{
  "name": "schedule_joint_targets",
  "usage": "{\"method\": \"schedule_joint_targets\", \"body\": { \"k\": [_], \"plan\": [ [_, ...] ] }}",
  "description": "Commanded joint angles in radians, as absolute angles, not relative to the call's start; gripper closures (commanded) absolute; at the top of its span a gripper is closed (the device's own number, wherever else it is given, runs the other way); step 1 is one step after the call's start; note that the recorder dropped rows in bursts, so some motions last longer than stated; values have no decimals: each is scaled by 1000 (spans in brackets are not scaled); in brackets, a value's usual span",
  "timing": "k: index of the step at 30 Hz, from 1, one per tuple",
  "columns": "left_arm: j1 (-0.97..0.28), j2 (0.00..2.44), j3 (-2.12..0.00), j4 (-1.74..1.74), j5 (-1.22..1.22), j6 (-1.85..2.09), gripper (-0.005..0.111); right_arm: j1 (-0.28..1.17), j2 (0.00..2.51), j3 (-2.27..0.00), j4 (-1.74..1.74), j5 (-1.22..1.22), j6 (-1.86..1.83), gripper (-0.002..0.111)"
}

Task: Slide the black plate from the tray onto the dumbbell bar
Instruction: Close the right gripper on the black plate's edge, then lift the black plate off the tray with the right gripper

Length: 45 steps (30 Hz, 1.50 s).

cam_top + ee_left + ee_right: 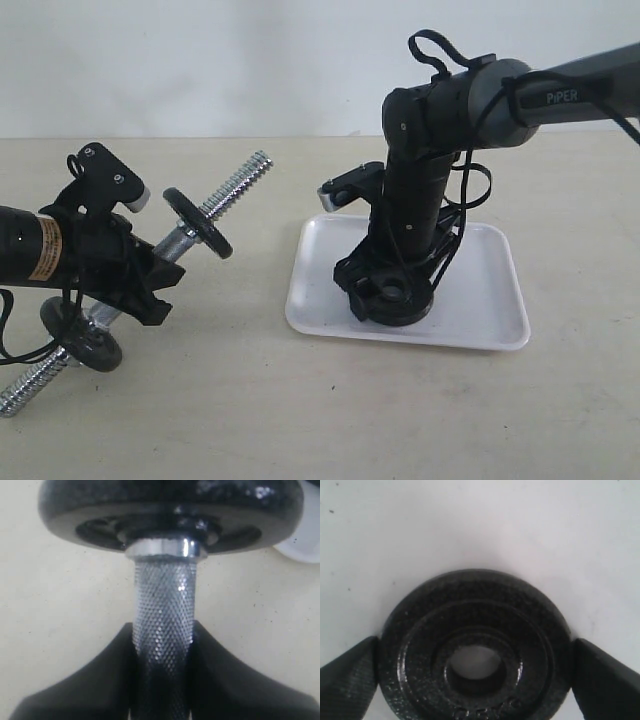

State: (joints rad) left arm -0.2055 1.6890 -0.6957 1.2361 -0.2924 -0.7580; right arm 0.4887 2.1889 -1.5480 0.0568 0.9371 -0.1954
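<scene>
Found the black plate (pixel 410 650) lying flat on the white tray (pixel 480 290), hole up, raised ring showing around it. Saw the right gripper (pixel 392 297) lowered straight over it, with fingers (pixel 345 680) apart on opposite sides of the rim, at or just beside the edge; could not tell whether pressed home, so counted as not yet clamped. Saw the left gripper (pixel 162 635) clamped on the knurled middle of the dumbbell bar (pixel 238 183), holding it tilted clear of the table (pixel 300 420), one threaded end raised toward the tray side. Noted a black disc (pixel 198 223) and chrome collar (pixel 165 549) already seated beyond the grip on that end, another disc (pixel 82 342) at the lower end.

Judged the plate cast iron or similar: dense, heavy for its size, fully rigid, nothing to crush. Took the pebbled paint as fair purchase, but feared a squirm out of any shallow pinch on the rounded rim. Reckoned the best hold across the full width, pads low on the edge and square to it, leaving the hole free for the thread. Expected little room under the rim on the smooth plastic, and a skid of the tray if nudged. Expected a snag of bore on coarse thread unless lined up true
</scene>
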Motion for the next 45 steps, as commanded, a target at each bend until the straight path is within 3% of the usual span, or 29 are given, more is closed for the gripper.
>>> {"method": "schedule_joint_targets", "body": {
  "k": [1, 15, 45],
  "plan": [
    [-210, 1629, -728, 1193, -425, -766, 102, 490, 2207, -1537, 73, 996, -238, 108],
    [-210, 1629, -728, 1193, -451, -766, 102, 490, 2207, -1537, 81, 846, -279, 108],
    [-210, 1629, -728, 1193, -451, -766, 102, 489, 2142, -1537, 72, 923, -324, 108]
  ]
}}
